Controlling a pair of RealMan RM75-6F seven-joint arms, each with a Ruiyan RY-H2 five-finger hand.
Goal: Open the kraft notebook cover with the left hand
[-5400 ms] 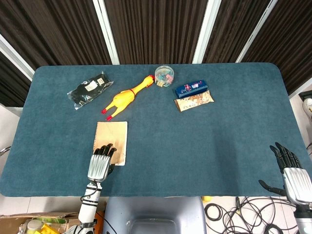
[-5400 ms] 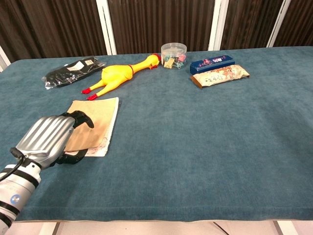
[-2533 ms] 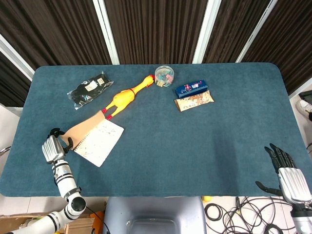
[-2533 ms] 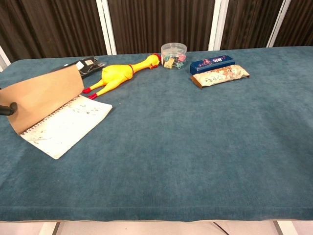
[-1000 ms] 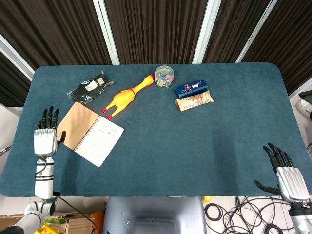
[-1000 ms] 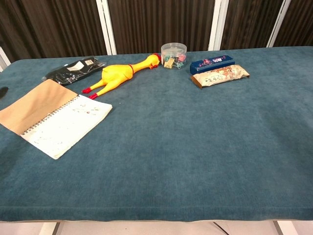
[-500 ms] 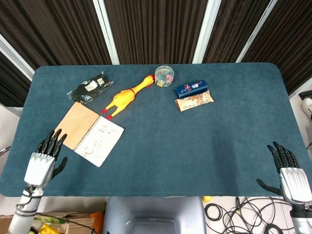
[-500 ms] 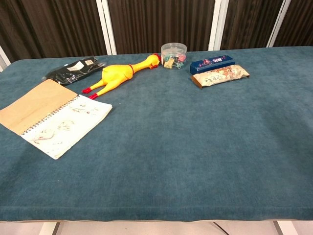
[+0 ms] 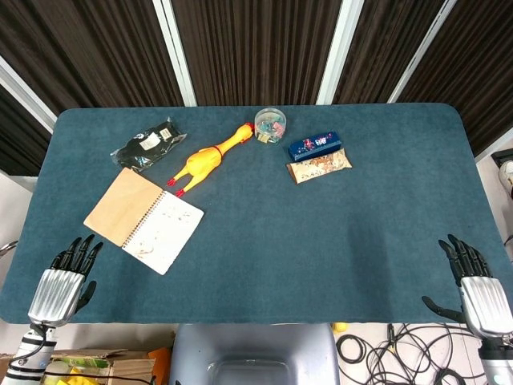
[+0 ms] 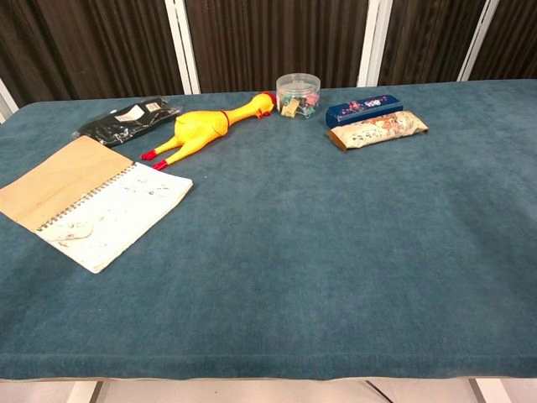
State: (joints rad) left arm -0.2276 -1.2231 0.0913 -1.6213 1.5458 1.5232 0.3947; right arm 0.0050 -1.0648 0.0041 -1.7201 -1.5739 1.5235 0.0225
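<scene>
Head view: notebook point(image 9: 144, 219) lying open at left, cover point(image 9: 119, 206) flat. Left hand point(image 9: 62, 282) lower left, fingers apart, empty. Right hand point(image 9: 474, 290) lower right, likewise spread.

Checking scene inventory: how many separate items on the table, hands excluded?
6. Open kraft notebook front-left; black packet back-left; rubber chicken beside it; clear jar back-centre; blue box and snack pack right of the jar. Nothing looks hidden.
</scene>
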